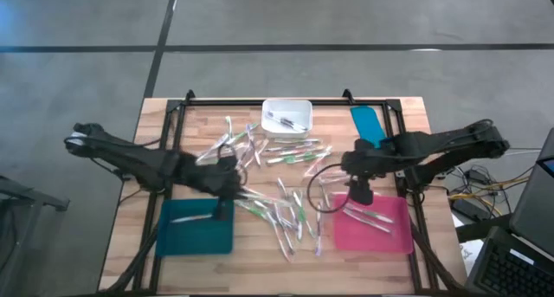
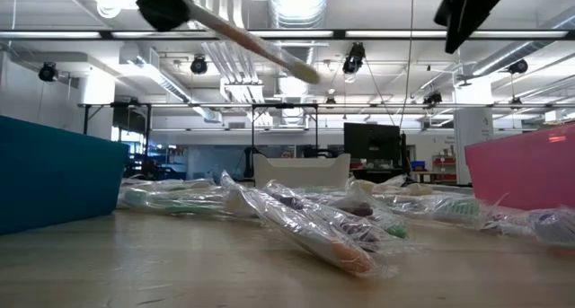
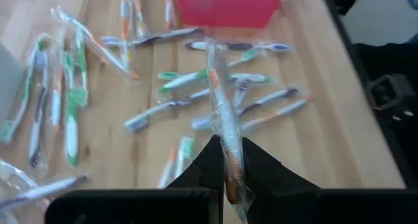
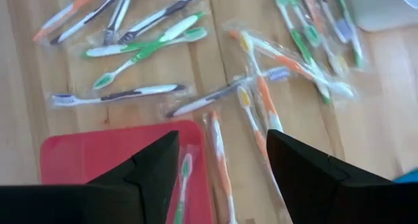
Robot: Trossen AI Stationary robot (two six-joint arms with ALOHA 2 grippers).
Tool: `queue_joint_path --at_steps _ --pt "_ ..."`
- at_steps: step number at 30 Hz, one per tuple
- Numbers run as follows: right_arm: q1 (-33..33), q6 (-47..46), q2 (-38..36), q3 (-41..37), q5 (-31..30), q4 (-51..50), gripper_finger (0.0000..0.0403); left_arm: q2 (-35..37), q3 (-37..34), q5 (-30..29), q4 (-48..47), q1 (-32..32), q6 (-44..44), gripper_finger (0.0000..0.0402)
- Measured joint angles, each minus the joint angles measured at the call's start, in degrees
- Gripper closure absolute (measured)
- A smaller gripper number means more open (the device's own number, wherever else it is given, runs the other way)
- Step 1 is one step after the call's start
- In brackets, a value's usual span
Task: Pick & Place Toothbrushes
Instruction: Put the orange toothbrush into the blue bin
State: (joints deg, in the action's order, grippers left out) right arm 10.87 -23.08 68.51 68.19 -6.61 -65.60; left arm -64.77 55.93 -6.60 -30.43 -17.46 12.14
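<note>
Hovering over the pink tray point(image 1: 394, 236), right fingers point(image 4: 297, 168) apart; left fingers point(image 3: 261, 168) clamp 1 toothbrush point(image 3: 222, 113).

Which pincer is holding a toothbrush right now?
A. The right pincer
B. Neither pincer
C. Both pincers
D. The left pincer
D: the left pincer is shut on a wrapped toothbrush, while the right pincer stands open and empty over the pink tray.

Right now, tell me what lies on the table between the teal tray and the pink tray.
In the high view, a scatter of wrapped toothbrushes lies on bare wood between the teal tray and the pink tray; nothing else is there.
</note>
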Motion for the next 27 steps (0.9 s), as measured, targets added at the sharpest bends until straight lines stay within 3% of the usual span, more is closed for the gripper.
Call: queue_joint_path --at_steps 10,19,27 --pt "-0.02 -5.01 -10.68 -10.88 -1.50 3.64 0.0158 15.18 -11.14 -14.08 -0.15 -16.46 13.89 0.0376" --pt "-0.04 -6.59 -12.77 -15.61 -1.49 4.74 0.0153 23.03 -20.11 -24.66 -2.12 -29.04 28.21 0.0376" --pt "-0.04 -6.52 -12.26 -15.48 -1.49 5.16 0.0174 24.18 -20.82 -26.93 -9.35 -37.12 39.83 0.0376"
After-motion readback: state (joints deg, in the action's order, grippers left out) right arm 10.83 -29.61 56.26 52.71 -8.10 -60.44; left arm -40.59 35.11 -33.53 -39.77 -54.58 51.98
